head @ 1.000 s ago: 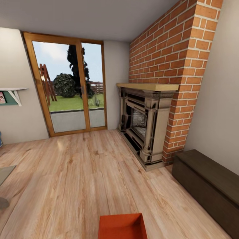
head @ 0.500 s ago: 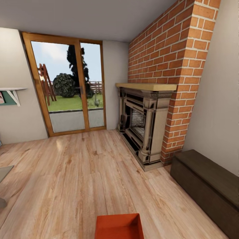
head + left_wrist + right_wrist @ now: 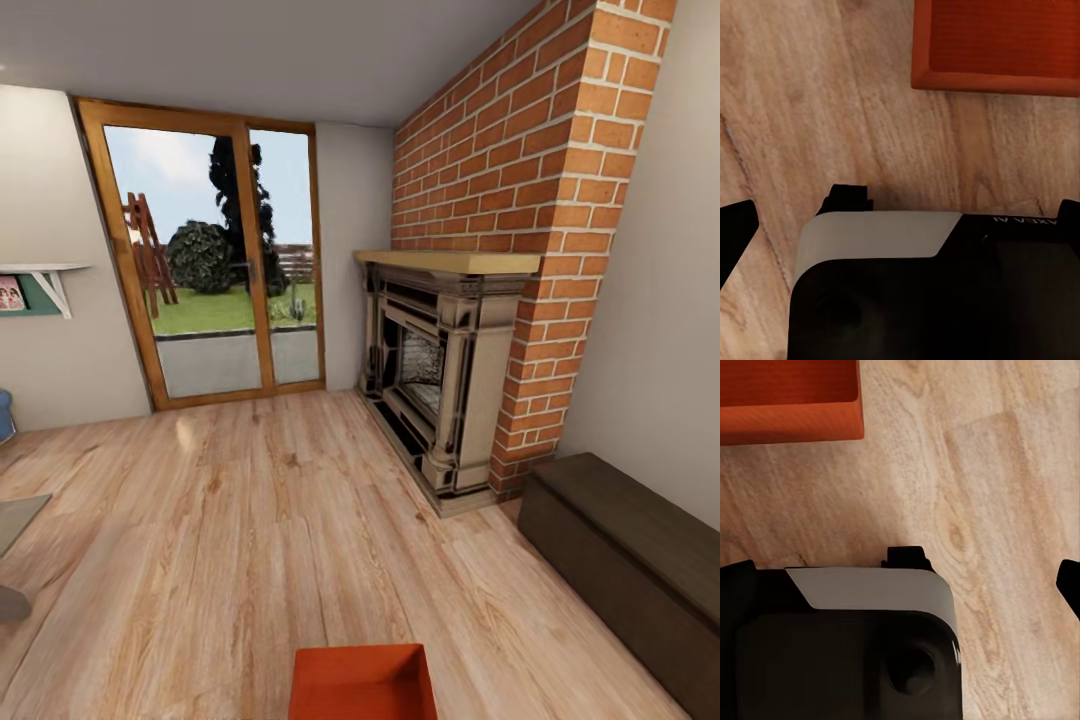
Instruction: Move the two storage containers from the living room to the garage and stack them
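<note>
Camera view swings slightly, doors and fireplace [image 3: 440, 375] sliding right; nothing itself moves. Storage container [image 3: 362, 683] sits on wood floor [image 3: 230, 540], near centre, just ahead of robot. Gripper states: open, both arms. Still living room; pickup not begun.

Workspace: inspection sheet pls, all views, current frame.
Surface: light wood plank floor, living room.
Job's things: one orange-red bin on the floor at the head view's bottom edge, open side up, looks empty; also in the left wrist and right wrist views. Second bin: nothing seen.
Clutter: nothing seen.
Grippers: left and right above the floor, apart from the bin; both open.
Cables: nothing seen.
Surroundings: brick fireplace, glass doors, dark cabinet, wall shelf.
</note>
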Controlling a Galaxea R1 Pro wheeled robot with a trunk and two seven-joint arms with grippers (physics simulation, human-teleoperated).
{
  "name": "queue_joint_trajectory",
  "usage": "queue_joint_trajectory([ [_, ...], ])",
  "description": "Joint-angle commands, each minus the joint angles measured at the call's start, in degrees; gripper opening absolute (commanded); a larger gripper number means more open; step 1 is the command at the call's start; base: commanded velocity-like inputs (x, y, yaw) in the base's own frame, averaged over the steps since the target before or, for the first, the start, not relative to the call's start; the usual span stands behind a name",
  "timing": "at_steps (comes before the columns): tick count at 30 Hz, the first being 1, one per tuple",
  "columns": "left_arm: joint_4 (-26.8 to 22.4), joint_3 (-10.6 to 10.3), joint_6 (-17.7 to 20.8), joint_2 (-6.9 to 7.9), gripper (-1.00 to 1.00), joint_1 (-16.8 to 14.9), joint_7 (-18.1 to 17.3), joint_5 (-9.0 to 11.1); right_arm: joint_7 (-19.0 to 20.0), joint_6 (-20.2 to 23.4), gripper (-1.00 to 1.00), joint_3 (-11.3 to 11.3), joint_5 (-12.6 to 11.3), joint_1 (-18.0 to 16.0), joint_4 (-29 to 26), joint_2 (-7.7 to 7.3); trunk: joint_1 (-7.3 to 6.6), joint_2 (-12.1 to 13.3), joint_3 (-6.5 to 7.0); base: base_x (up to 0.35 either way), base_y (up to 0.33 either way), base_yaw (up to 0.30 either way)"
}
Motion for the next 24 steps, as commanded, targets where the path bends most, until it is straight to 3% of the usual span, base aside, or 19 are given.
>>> queue_joint_trajectory([
  [1,-0.01,-0.18,0.01,-0.01,1.0,-0.03,0.05,0.59,-0.05,-0.26,1.0,0.46,-0.43,-0.06,0.16,0.05,0.0,-0.03,-0.06,0.0,0.0,0.02],
  [24,0.06,-0.2,0.01,-0.01,1.0,-0.03,0.05,0.68,-0.08,-0.24,1.0,0.63,-0.42,-0.06,0.16,0.05,0.0,-0.03,-0.06,0.0,0.0,0.002],
])
